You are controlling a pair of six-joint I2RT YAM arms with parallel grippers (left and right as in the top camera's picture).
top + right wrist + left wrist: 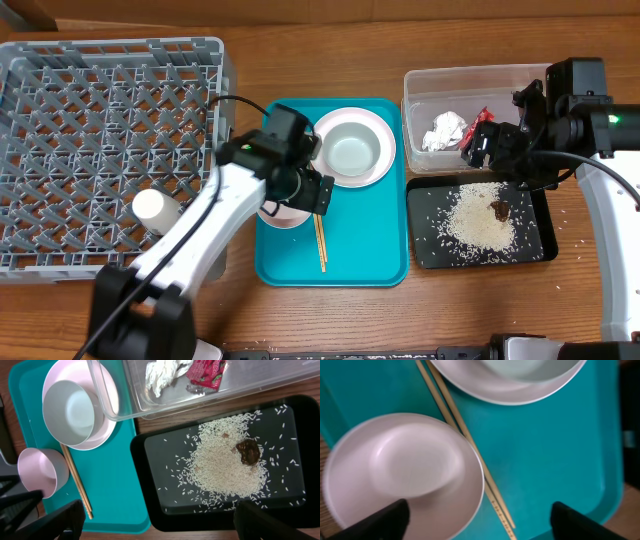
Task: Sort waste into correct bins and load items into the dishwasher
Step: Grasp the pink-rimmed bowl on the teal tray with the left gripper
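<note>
My left gripper (pixel 300 190) is open and empty over the teal tray (pixel 370 255). It hovers above the small pink-and-white bowl (pixel 405 465) and the wooden chopsticks (pixel 465 435) beside it. The white plate (pixel 385 170) holds the pale bowl (pixel 352 150). My right gripper (pixel 492 148) is open and empty above the near edge of the clear tub (pixel 420 85). The tub holds the crumpled napkin (pixel 160 372) and the red wrapper (pixel 207 370). The black tray (pixel 295 510) holds loose rice (pixel 225 465) and a brown scrap (pixel 247 451). A white cup (pixel 152 207) stands in the grey dish rack (pixel 100 130).
The dish rack fills the table's left side, the teal tray sits in the middle, and the tub and black tray are on the right. A few rice grains lie on the wood right of the black tray.
</note>
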